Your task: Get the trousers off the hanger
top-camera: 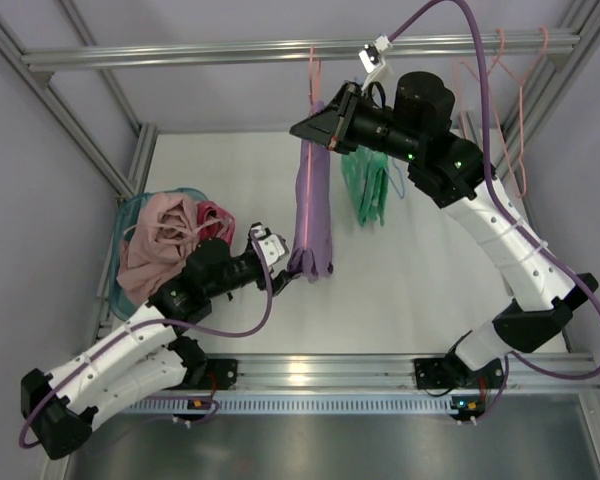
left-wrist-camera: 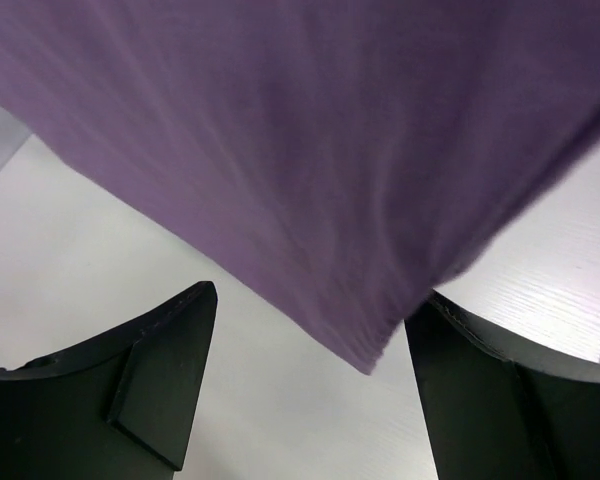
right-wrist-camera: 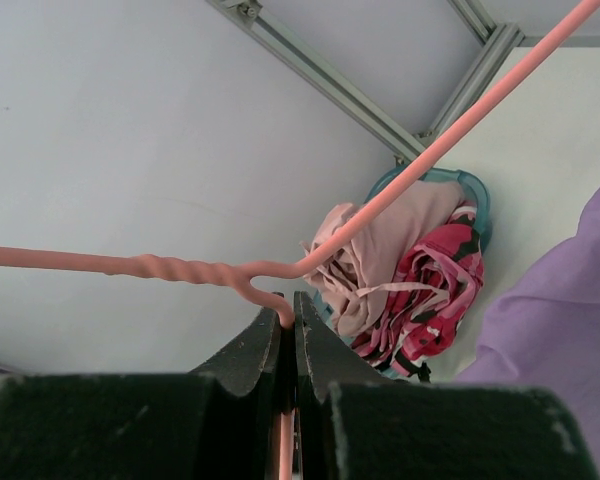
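The lilac-purple trousers [top-camera: 312,210] hang long and narrow from the salmon-pink wire hanger [top-camera: 314,75], which hooks on the top rail. My right gripper [top-camera: 315,128] is shut on the hanger's wire just below its twisted neck [right-wrist-camera: 170,268]. My left gripper [top-camera: 283,268] is open at the trousers' lower end; in the left wrist view the cloth's bottom edge [left-wrist-camera: 310,150] hangs just above and between the two black fingers [left-wrist-camera: 170,370], apart from the left one but meeting the tip of the right one.
A teal basket [top-camera: 130,215] at the left holds a heap of pink and red clothes [top-camera: 170,235], also seen in the right wrist view [right-wrist-camera: 410,270]. A green patterned garment [top-camera: 368,185] hangs behind the right arm. Spare pink hangers [top-camera: 520,110] hang at the right.
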